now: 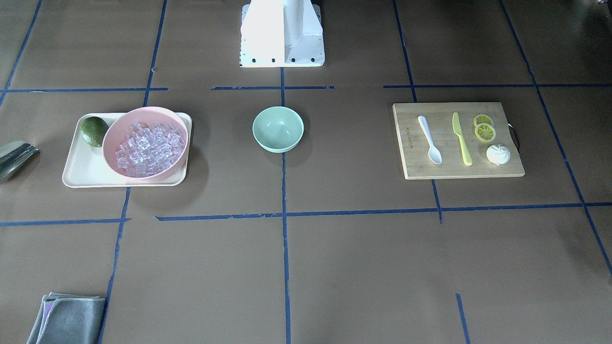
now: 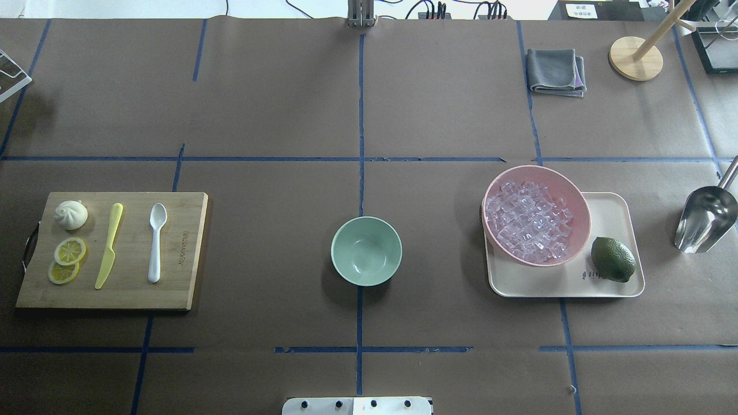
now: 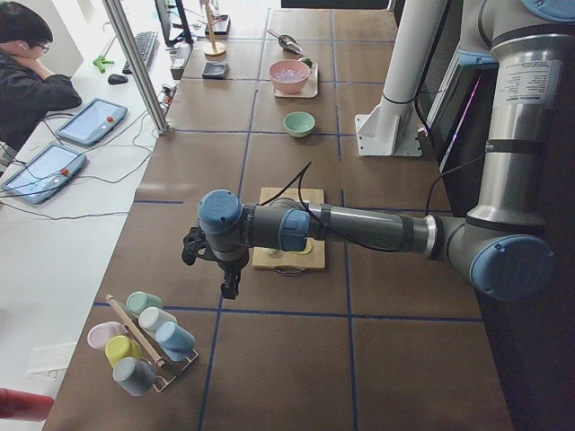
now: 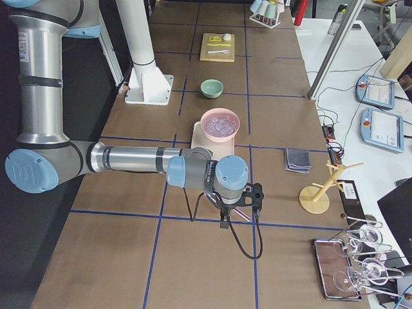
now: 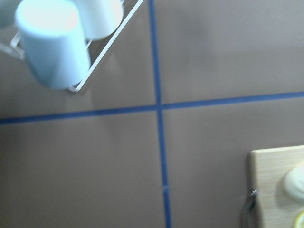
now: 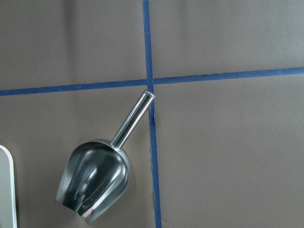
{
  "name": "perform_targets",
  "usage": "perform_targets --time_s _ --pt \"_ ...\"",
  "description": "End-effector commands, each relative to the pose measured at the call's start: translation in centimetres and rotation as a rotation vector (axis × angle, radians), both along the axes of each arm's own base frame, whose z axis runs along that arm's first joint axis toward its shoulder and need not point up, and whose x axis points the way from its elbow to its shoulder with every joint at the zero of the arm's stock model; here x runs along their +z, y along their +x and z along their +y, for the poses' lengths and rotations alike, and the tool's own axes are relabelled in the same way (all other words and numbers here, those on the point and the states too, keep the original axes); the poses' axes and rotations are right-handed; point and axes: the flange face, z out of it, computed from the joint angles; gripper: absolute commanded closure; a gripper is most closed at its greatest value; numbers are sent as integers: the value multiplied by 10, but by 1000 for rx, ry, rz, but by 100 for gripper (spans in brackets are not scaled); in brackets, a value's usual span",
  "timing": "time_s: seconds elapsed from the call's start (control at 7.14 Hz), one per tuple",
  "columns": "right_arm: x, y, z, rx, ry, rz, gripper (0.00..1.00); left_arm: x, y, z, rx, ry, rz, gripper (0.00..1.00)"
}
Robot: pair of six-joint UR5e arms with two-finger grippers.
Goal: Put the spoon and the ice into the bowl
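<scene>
The white spoon (image 1: 429, 139) lies on a wooden cutting board (image 1: 478, 169) on the robot's left side, beside a yellow-green knife (image 1: 462, 139). The mint-green bowl (image 1: 278, 129) stands empty at the table's middle. The ice (image 1: 148, 148) is piled in a pink bowl (image 1: 109, 138) on a cream tray (image 1: 81, 167) on the robot's right side. The left gripper (image 3: 231, 285) hovers past the board's outer end, near a cup rack. The right gripper (image 4: 225, 219) hovers over a metal scoop (image 6: 95, 183) beyond the tray. Both grippers are open.
Lemon slices (image 1: 484, 128) and a white bun (image 1: 498, 154) share the board. An avocado (image 1: 94, 131) lies on the tray. A folded grey cloth (image 2: 556, 70) and a wooden stand (image 2: 634, 57) sit at the far right. The cup rack (image 3: 144, 341) stands at the left end.
</scene>
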Motion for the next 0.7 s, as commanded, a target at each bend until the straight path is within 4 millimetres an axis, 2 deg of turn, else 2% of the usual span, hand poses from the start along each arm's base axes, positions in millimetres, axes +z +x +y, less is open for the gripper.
perform_targets --time_s 0.0,0.14,0.42,0.56 --pt "-1 0 -1 0 3 -1 0 -69 68 4 15 14 -15 0" --pt "-6 0 -2 0 12 0 0 -98 101 14 17 16 -41 0" --pt "-24 0 -2 1 46 1 0 -147 176 40 -46 -112 -1 0" --pt "-23 1 -2 1 42 9 0 -153 202 46 -90 -99 -1 0"
